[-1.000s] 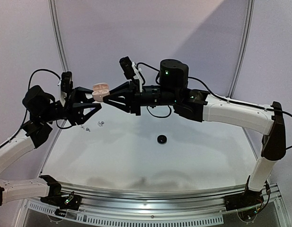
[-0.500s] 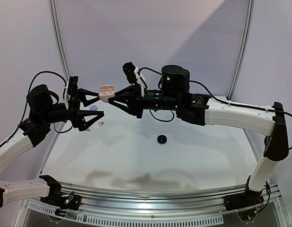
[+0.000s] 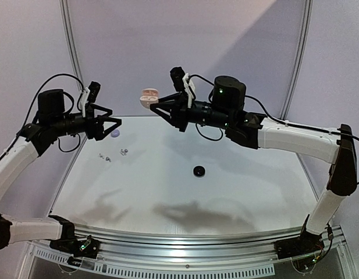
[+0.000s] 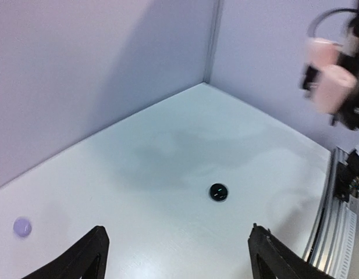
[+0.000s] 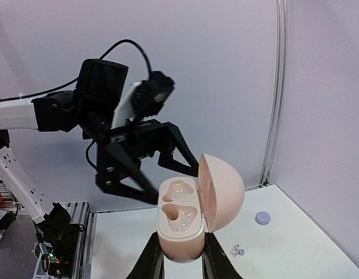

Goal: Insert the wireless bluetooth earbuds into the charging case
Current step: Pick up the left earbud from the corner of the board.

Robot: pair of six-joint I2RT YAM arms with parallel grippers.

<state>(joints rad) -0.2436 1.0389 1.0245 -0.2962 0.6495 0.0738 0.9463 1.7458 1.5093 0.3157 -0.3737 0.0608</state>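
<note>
left gripper [image 4: 178, 244] hangs wide and empty at the frame's left. the earbuds [image 3: 123, 152] lie on the table [image 3: 226, 192] just below it. right of them, the right gripper [image 5: 180, 256] pinches the open charging case [image 5: 185, 224] aloft, apparently empty. picking comes next: left must drop onto one bud.

Top view looks down from behind over the table [image 3: 226, 197]; wrist views face each other, sharing the lavender puck [image 4: 22, 226].

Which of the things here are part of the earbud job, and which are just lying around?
Job: peach charging case, lid open, held in right gripper; tiny earbuds lying loose; left gripper, open and empty.
Lying about: lavender puck; black puck.
</note>
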